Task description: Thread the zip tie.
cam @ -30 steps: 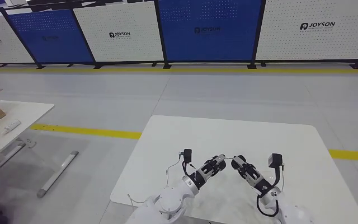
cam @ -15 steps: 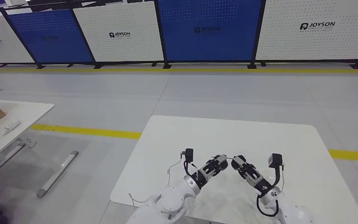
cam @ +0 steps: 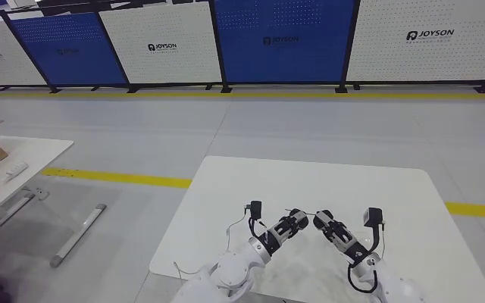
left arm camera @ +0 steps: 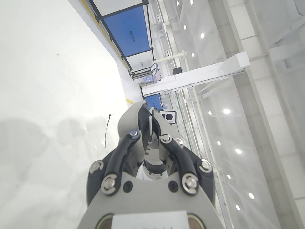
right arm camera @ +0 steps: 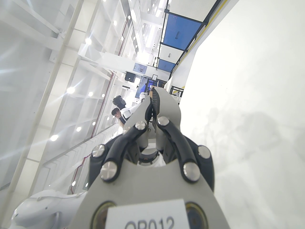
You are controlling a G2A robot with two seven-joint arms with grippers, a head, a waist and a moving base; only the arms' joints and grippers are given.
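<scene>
The thin black zip tie (left arm camera: pixel 107 129) sticks out beside my left gripper (left arm camera: pixel 148 110), its small head at the far end, over the white table (left arm camera: pixel 47 60). In the top view the zip tie (cam: pixel 292 213) is a fine line running out from the left gripper (cam: pixel 301 219), whose jaws are shut; the grip point itself is hidden. My right gripper (cam: pixel 321 218) hovers just to the right, tip to tip with the left one. In the right wrist view the right gripper (right arm camera: pixel 152 94) is shut and I see nothing sticking out of it.
Both arms hang over the near part of the white table (cam: pixel 318 182), close to its front edge. A second white table (cam: pixel 23 155) stands off to the left across the floor. Blue and white partition panels (cam: pixel 284 42) line the back.
The left gripper has hardly moved. The thin line of the zip tie, seen between the two tips half a second ago, now shows on the left gripper's left side.
</scene>
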